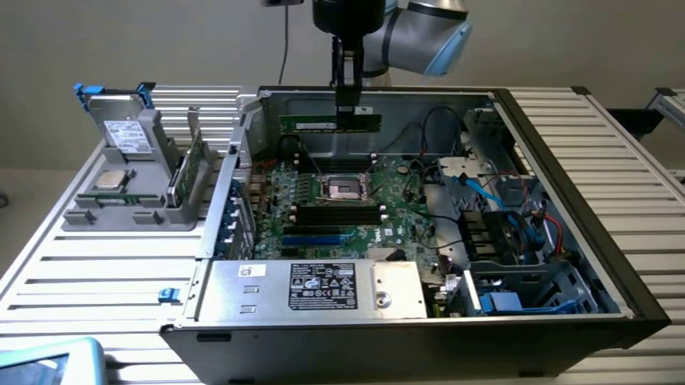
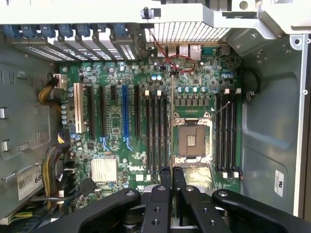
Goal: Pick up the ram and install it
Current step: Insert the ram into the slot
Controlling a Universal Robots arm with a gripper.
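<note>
Hand (image 1: 351, 112) closed tight on ram (image 1: 314, 123) — stick level, high over motherboard (image 1: 321, 210), clear of case walls (image 1: 428, 100)

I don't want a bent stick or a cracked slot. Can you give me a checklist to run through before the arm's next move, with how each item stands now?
1. Ram gripped: ok. The gripper has its jaws shut on the ram.
2. Ram clear of the motherboard: ok. It hangs above the board, roughly level.
3. Memory slots empty: ok, on both sides of the processor socket.
4. Ram parallel to the slots: ok, judging by its edge in the wrist view.
5. Ram directly over one slot: cannot tell.
6. Slot latches open: cannot tell.
</note>
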